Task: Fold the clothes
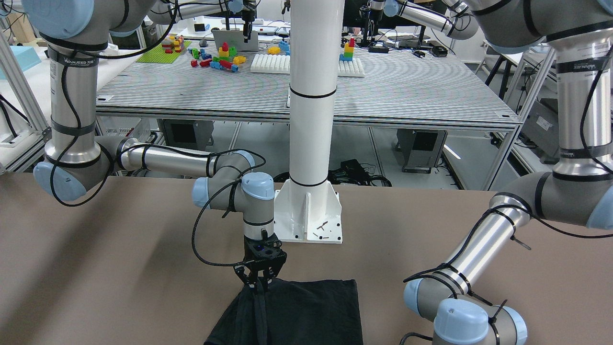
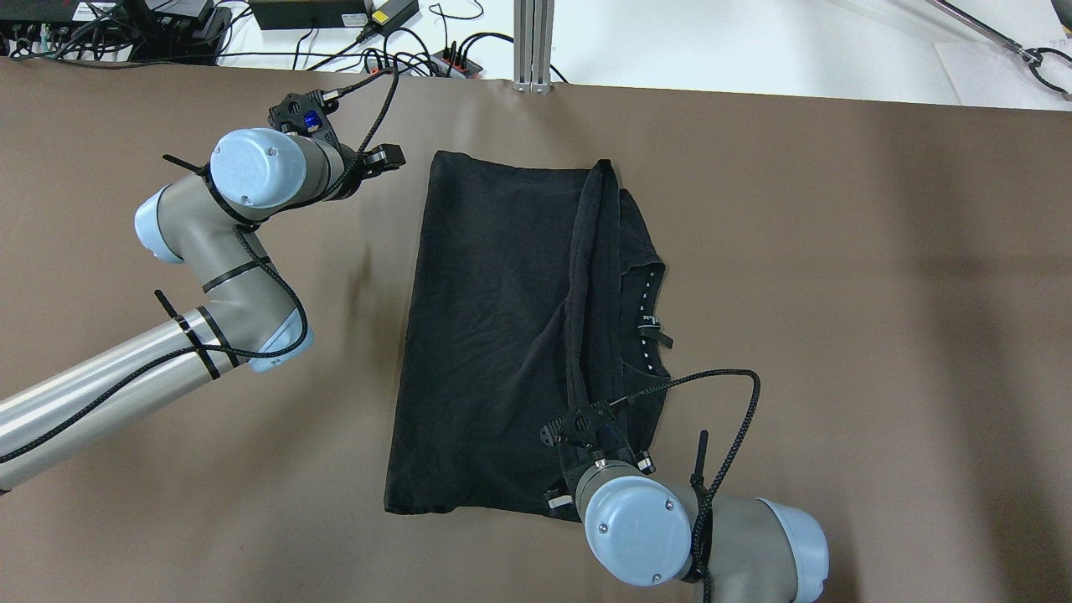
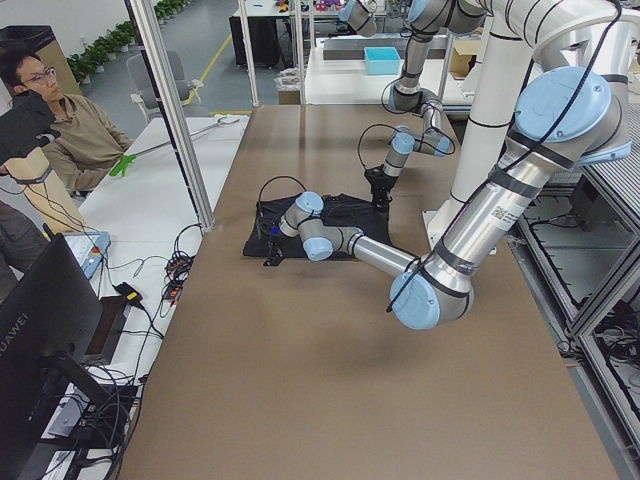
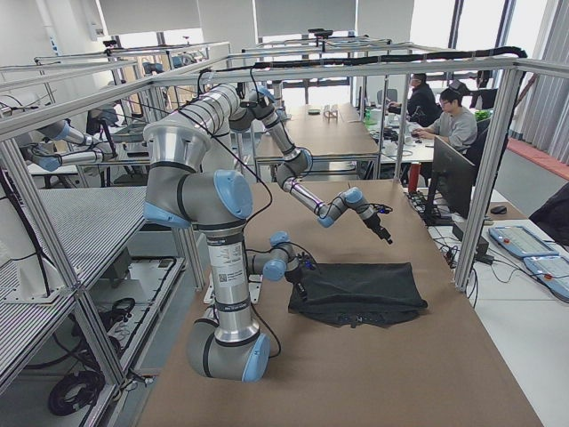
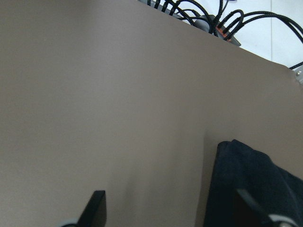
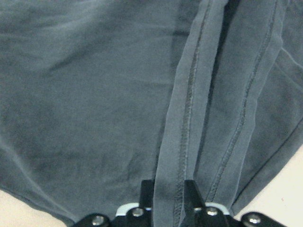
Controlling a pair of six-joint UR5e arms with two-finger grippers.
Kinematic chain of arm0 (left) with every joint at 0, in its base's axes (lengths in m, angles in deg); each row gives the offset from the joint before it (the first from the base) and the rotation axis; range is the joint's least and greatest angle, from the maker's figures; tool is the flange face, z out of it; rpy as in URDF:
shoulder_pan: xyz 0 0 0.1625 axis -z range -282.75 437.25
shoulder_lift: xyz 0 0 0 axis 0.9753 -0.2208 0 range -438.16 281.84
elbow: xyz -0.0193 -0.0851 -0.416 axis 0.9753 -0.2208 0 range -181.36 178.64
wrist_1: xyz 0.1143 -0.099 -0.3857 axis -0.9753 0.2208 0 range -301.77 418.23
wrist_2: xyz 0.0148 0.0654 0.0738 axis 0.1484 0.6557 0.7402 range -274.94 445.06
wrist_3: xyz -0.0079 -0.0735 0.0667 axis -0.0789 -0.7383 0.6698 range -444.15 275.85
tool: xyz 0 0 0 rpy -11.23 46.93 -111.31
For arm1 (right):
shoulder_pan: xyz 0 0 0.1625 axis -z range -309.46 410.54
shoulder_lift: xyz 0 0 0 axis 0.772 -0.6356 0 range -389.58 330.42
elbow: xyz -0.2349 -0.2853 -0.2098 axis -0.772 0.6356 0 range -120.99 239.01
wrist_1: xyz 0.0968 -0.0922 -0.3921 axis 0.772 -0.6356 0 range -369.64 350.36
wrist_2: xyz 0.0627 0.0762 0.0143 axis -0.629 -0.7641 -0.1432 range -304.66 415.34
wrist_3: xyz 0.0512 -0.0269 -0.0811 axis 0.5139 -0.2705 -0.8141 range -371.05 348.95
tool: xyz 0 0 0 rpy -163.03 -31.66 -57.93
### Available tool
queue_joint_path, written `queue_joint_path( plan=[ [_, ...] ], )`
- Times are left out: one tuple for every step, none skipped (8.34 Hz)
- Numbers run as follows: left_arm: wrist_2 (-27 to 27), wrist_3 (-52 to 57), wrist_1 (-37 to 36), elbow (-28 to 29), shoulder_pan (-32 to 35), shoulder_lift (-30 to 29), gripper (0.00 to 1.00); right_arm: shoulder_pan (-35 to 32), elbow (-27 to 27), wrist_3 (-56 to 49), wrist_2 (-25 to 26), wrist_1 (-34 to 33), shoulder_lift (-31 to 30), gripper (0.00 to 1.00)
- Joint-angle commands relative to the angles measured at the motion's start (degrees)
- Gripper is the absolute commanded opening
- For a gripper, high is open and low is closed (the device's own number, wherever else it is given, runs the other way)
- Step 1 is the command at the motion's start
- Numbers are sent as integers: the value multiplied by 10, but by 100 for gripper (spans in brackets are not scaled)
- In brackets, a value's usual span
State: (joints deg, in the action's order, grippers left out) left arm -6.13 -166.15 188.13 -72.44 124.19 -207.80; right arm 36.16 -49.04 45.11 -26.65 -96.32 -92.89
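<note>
Clothes lay flat on table, centre of overhead view, right-hand part doubled over. Right gripper, bottom centre of its wrist view, was closing on hemmed edge, which rose as taut ridge toward frame top. Likely grip for carrying flap across. Left gripper hung with jaws wide, holding nothing, over bare table just beside upper-left corner of clothes, apparently placed to take it.
</note>
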Motion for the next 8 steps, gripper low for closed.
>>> queue_joint_path(
  plan=[
    [0, -1, 0, -1, 0, 1, 94, 9, 0, 0, 10, -2, 0, 32],
    [0, -1, 0, -1, -1, 1, 94, 15, 0, 0, 19, -2, 1, 32],
    [0, -1, 0, -1, -1, 1, 94, 15, 0, 0, 23, -4, -1, 32],
    [0, -1, 0, 0, -1, 1, 94, 17, 0, 0, 24, -4, -1, 32],
    [0, -1, 0, 1, -2, -1, 94, 22, 0, 0, 25, -6, 0, 31],
    [0, -1, 0, 1, -2, -1, 94, 25, 7, 0, 36, -7, -1, 28],
    [0, -1, -1, 2, -2, -2, 94, 26, 6, -1, 36, -6, 0, 3],
    [0, -1, -1, 5, -1, -1, 94, 19, 4, -23, 32, -6, 1, 0]
  ],
)
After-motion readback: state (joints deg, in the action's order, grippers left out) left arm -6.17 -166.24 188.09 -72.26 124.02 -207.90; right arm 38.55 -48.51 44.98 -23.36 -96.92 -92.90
